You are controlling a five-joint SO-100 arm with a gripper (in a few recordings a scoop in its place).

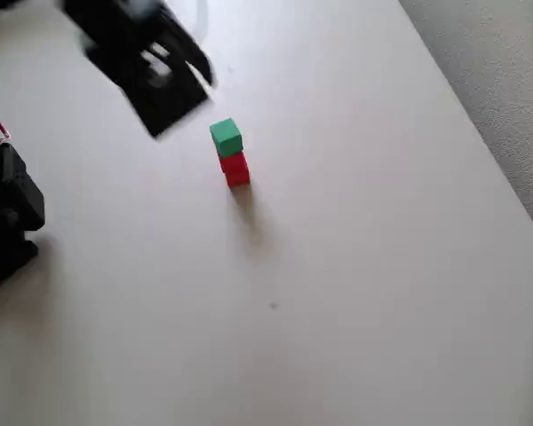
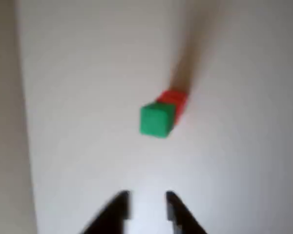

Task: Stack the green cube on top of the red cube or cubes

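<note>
Pale tabletop carries the finished stack: green cube sits on the red cubes. Gripper, spread and empty, hangs apart; nothing seems left.

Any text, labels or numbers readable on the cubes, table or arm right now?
None readable.
Green cube: plain faces, no marking.
Red cubes beneath it: plain.
Table: bare, unmarked.
Gripper: black and blurred, no label can be made out.

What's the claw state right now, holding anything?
Claw: open, holding nothing; the green cube sits apart from it on the red cubes.
</note>
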